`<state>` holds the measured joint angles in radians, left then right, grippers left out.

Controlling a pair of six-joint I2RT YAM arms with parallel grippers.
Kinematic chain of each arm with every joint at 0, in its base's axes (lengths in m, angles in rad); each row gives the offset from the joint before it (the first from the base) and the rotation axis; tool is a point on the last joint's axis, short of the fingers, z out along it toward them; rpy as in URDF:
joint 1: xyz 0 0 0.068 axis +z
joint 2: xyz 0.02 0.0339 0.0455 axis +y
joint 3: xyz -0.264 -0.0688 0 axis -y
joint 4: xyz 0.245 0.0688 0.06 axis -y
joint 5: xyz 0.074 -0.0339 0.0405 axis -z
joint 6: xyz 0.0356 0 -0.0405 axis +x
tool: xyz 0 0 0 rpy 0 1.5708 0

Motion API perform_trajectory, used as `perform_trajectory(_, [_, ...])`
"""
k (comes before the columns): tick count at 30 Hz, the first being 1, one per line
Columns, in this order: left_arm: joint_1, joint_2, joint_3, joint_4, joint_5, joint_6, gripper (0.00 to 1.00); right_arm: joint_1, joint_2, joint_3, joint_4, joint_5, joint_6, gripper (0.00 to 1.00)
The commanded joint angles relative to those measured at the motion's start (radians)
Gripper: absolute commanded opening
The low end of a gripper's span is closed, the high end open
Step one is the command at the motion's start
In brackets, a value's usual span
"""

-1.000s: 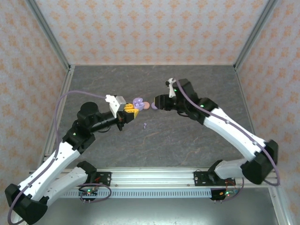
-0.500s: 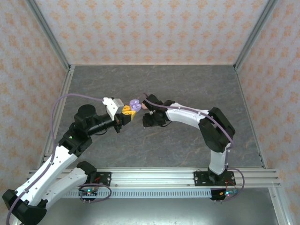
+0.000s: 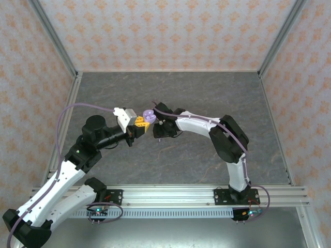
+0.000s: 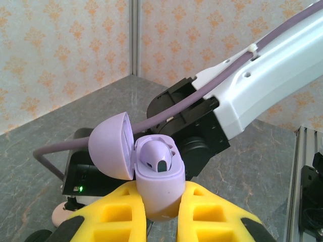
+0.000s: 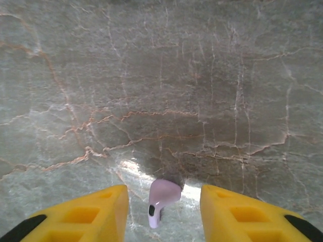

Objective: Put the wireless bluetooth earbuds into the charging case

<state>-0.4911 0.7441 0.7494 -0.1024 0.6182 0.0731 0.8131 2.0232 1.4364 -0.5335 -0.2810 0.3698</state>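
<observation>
Small lilac stemmed earbud (image 5: pixel 162 199) flat on the grey marbled table (image 5: pixel 202 75), stem pointing back toward your right hand (image 5: pixel 162 189), lying untouched between its wide-spread yellow fingers (image 5: pixel 91 209)

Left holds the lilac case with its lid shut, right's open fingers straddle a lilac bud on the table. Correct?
No: the lid is open, as the left wrist view shows. The left gripper does hold the lilac case, and the right gripper has open fingers straddling a lilac bud on the table.
</observation>
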Motion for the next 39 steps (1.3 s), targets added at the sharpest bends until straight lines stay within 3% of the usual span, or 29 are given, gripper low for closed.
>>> perform_trajectory(1, [-0.007, -0.015, 0.005, 0.007, -0.015, 0.013, 0.05, 0.012, 0.038, 0.047, -0.047, 0.002, -0.008, 0.4])
perform_trajectory(14, [-0.006, -0.012, 0.005, 0.003, -0.018, 0.017, 0.05, 0.023, 0.098, 0.077, -0.092, -0.034, -0.003, 0.27])
perform_trajectory(20, [-0.007, -0.014, 0.012, -0.008, -0.018, 0.019, 0.05, 0.023, 0.057, 0.058, -0.09, -0.012, -0.006, 0.2])
perform_trajectory(27, [-0.007, -0.019, 0.012, -0.02, -0.015, 0.014, 0.05, 0.013, -0.115, -0.019, -0.023, 0.04, 0.005, 0.2])
perform_trajectory(39, [-0.007, 0.034, -0.022, 0.082, 0.012, -0.013, 0.05, -0.003, -0.586, -0.104, -0.004, 0.235, 0.009, 0.2])
